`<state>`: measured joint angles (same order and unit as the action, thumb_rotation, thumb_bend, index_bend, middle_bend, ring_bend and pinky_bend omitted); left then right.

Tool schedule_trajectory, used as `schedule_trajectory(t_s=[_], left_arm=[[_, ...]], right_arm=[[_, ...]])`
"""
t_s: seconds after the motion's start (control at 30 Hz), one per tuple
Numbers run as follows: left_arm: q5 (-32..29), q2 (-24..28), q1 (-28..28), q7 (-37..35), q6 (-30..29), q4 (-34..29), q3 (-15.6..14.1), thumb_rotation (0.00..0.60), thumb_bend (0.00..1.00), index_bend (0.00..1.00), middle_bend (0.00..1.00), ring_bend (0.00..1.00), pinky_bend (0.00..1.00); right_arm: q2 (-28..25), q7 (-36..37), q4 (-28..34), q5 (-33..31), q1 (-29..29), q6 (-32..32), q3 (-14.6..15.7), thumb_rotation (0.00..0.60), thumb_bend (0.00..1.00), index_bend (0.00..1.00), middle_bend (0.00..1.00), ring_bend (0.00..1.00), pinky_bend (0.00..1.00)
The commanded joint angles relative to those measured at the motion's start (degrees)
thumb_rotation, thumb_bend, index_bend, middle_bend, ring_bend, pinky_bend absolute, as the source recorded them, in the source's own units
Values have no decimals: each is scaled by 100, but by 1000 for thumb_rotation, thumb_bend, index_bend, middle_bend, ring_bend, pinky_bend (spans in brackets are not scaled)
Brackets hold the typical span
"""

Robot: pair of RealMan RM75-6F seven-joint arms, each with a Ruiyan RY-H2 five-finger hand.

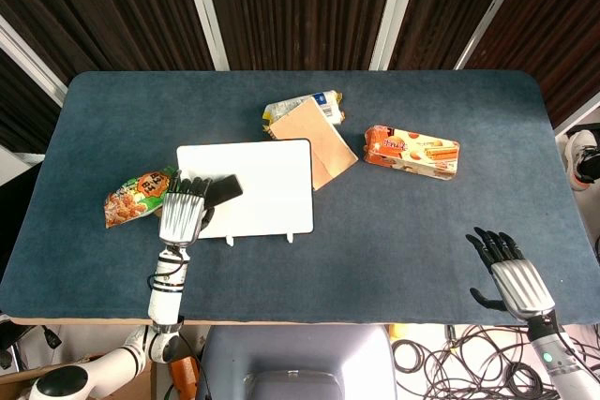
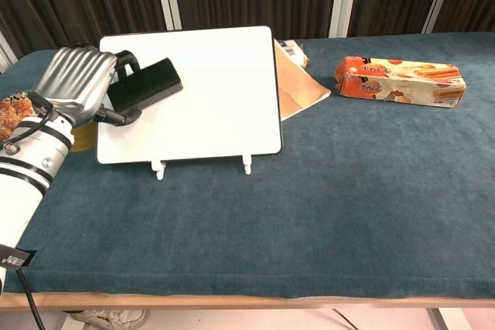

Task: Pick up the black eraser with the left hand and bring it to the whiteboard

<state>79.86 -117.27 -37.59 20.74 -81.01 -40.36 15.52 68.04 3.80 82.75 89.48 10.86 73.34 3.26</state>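
Observation:
My left hand (image 1: 182, 214) (image 2: 76, 81) grips the black eraser (image 1: 223, 190) (image 2: 147, 83) by its left end. The eraser lies over the left part of the whiteboard (image 1: 261, 185) (image 2: 209, 94), which rests tilted on small white feet on the table. I cannot tell whether the eraser touches the board surface. My right hand (image 1: 511, 274) hangs open at the table's near right corner, away from everything, and shows only in the head view.
An orange snack bag (image 1: 136, 197) (image 2: 11, 113) lies left of the board beside my left hand. A brown cardboard piece (image 1: 317, 138) (image 2: 296, 86) over a packet (image 1: 305, 105) sits behind the board's right edge. An orange biscuit box (image 1: 412, 151) (image 2: 400, 80) lies at right.

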Motion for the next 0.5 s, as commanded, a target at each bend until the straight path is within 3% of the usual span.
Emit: schedule_trajectory(t_s=[0.03, 0.2, 0.5], left_arm=[[-2, 29, -5, -9, 25, -47, -20, 428, 205, 324, 413, 357, 214], [-37, 61, 8, 19, 110, -152, -56, 392, 196, 281, 335, 296, 201], [51, 257, 124, 10, -46, -566, -168, 387, 191, 209, 201, 186, 183]], right_arm=[[-5, 3, 3, 0, 4, -12, 0, 600, 207, 0, 0, 0, 0], [-13, 7, 7, 6, -5, -2, -4, 600, 208, 0, 0, 0, 0], [-31, 28, 6, 28, -23, 26, -4, 600, 208, 0, 0, 0, 0]])
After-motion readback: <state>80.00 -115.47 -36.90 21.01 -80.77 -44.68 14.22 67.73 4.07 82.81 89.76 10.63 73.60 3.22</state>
